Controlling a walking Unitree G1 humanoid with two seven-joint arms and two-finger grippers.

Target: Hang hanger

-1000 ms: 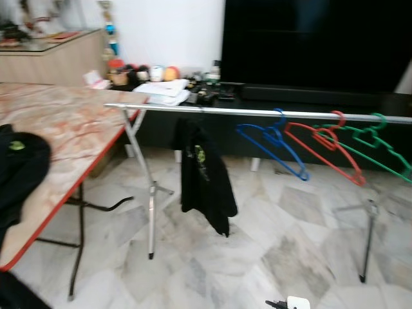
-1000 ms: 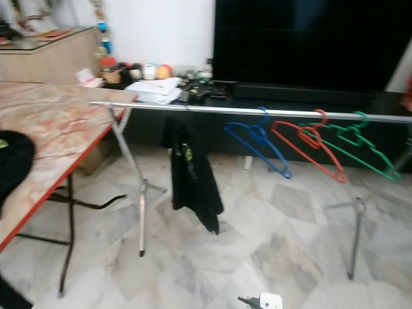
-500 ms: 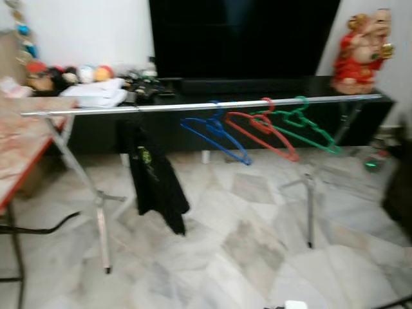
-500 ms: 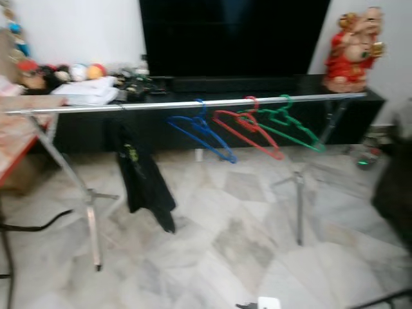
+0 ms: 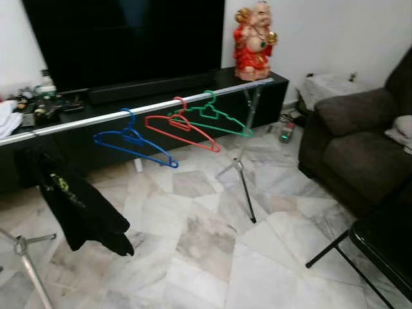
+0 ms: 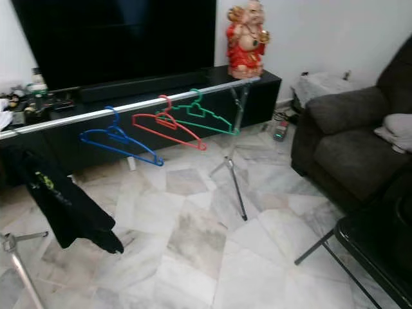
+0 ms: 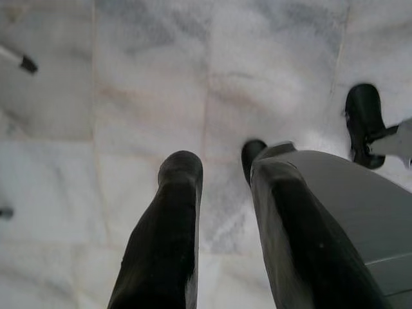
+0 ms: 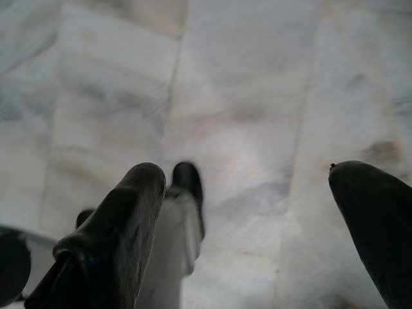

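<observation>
A silver clothes rail [image 5: 154, 108] runs across the room in front of a black TV cabinet. Three empty hangers hang on it side by side: a blue hanger [image 5: 132, 140], a red hanger [image 5: 183, 129] and a green hanger [image 5: 219, 121]. A black garment [image 5: 74, 203] droops from the rail's left part. My left gripper [image 7: 222, 161] points down at the marble floor, open, with nothing between its fingers. My right gripper [image 8: 248, 174] also points at the floor, its fingers spread wide and empty.
The rail's right tripod stand [image 5: 244, 180] spreads its legs on the floor. A red statue [image 5: 254, 32] stands on the cabinet's end. A dark sofa [image 5: 360, 138] sits at the right, and a black folding frame [image 5: 380, 238] at the bottom right.
The whole view has swung to the right: the marble-topped table has left the picture, and the statue, sofa and black frame have come in. The hangers stay on the rail.
</observation>
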